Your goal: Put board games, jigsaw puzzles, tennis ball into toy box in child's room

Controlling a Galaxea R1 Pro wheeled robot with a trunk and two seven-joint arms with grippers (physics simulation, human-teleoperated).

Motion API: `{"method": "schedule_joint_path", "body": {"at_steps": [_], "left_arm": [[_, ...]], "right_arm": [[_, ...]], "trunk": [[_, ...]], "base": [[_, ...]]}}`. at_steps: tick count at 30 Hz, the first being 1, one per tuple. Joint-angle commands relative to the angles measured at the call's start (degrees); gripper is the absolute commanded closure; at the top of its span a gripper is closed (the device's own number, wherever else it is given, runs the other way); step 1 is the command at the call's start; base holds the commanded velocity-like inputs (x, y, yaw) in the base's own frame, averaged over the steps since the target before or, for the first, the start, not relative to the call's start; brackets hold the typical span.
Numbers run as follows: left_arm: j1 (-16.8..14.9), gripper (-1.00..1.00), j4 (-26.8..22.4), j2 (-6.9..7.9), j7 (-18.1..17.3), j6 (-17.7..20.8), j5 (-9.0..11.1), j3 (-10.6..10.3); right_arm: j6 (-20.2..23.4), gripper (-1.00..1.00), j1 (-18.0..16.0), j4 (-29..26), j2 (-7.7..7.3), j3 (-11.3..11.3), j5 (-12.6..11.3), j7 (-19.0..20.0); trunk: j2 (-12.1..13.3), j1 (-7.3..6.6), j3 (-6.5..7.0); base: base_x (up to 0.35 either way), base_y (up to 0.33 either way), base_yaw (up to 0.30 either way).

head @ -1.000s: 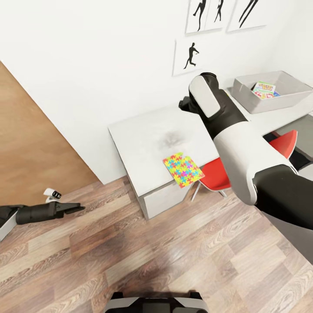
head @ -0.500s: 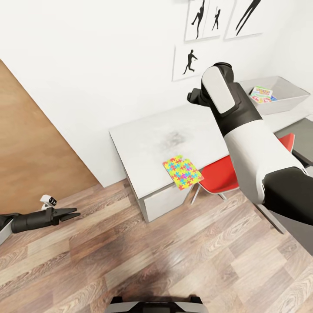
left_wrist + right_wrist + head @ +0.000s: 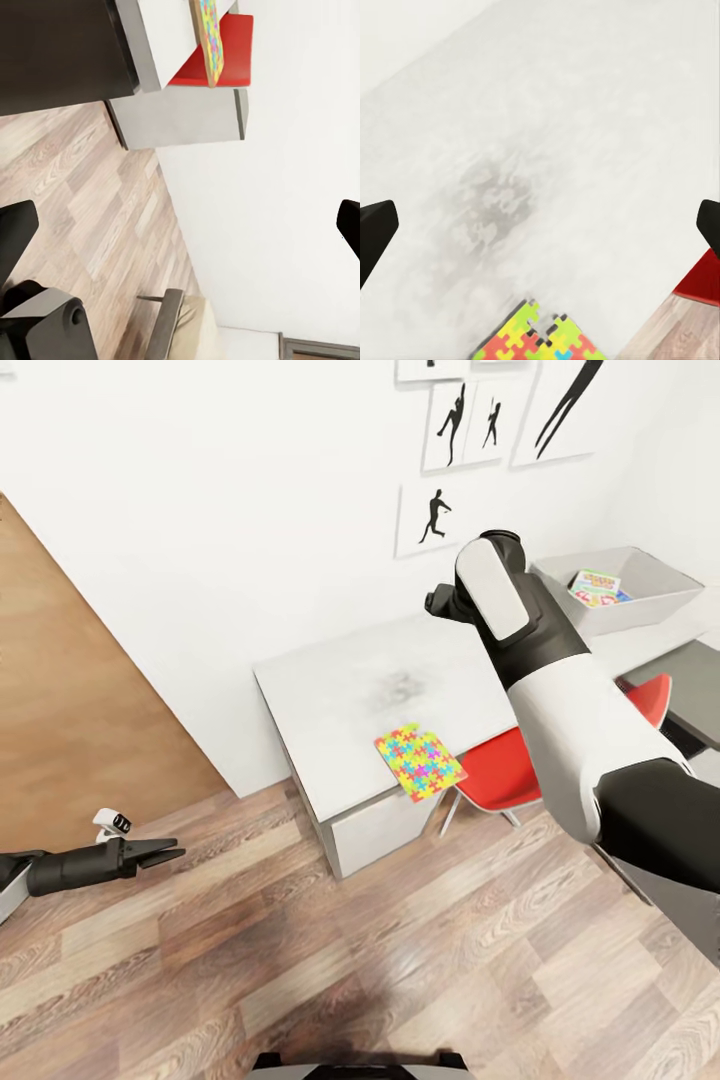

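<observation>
One jigsaw puzzle (image 3: 420,761), a thin mat of yellow, pink, blue and green pieces, lies at the table's (image 3: 330,705) front edge and overhangs it slightly. It also appears in the right wrist view (image 3: 536,337) and edge-on in the left wrist view (image 3: 208,37). At the table's far right stands the light grey toy box (image 3: 655,600) with a colourful flat board game (image 3: 597,588) inside. My right gripper (image 3: 442,603) hovers open above the bare tabletop, behind the puzzle, its fingertips (image 3: 375,229) wide apart. My left gripper (image 3: 165,851) hangs low over the floor, open and empty.
A red chair (image 3: 500,770) is tucked under the table beside the puzzle. A dark grey cabinet top (image 3: 690,695) sits at the right edge. A brown wooden panel (image 3: 80,710) fills the left wall. Wood-plank floor (image 3: 350,960) lies between me and the table.
The whole picture has shifted a little, so the camera moved. My right forearm has swung slightly to the right above the table. The puzzle has not moved on the table.
</observation>
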Motion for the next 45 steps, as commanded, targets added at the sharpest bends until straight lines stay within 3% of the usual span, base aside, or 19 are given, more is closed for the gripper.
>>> {"method": "schedule_joint_path", "body": {"at_steps": [1, 10, 17, 29, 38, 45], "left_arm": [[-0.07, -1.00, 0.00, 0.08, -0.19, 0.60, 0.35, -0.42], [-0.07, -1.00, 0.02, 0.08, 0.01, 0.59, 0.32, -0.46], [-0.07, -1.00, 0.02, 0.08, 0.11, 0.51, 0.32, -0.46], [-0.07, -1.00, 0.08, 0.08, 0.34, 0.59, 0.28, -0.43], [-0.07, -1.00, 0.08, 0.08, 0.34, 0.59, 0.32, -0.49], [-0.07, -1.00, 0.08, 0.04, 0.34, 0.59, 0.32, -0.54]], "right_arm": [[0.13, -1.00, 0.28, -0.02, 0.04, 0.17, -0.56, -0.58], [0.58, -1.00, 6.55, -0.44, -0.03, 0.15, -0.57, -0.64], [5.38, -1.00, 9.46, -5.70, -0.22, -0.81, -0.59, -0.59], [10.52, -1.00, 15.98, -8.90, -0.61, -9.15, -0.60, -0.67], [11.21, -1.00, 16.84, -8.94, -0.57, -11.51, -0.72, -0.67], [11.23, -1.00, 16.86, -8.98, -0.58, -11.86, -0.73, -0.67]], "trunk": [[-0.10, 0.04, 0.01], [-0.10, 0.04, 0.87], [-0.10, 0.04, 1.53], [-0.10, 0.04, 2.68], [-0.10, 0.04, 3.54], [-0.10, 0.04, 4.21]], "base": [[0.000, 0.000, 0.000], [0.000, 0.000, 0.000], [0.000, 0.000, 0.000], [0.000, 0.000, 0.000], [0.000, 0.000, 0.000], [-0.015, 0.000, 0.000]]}}
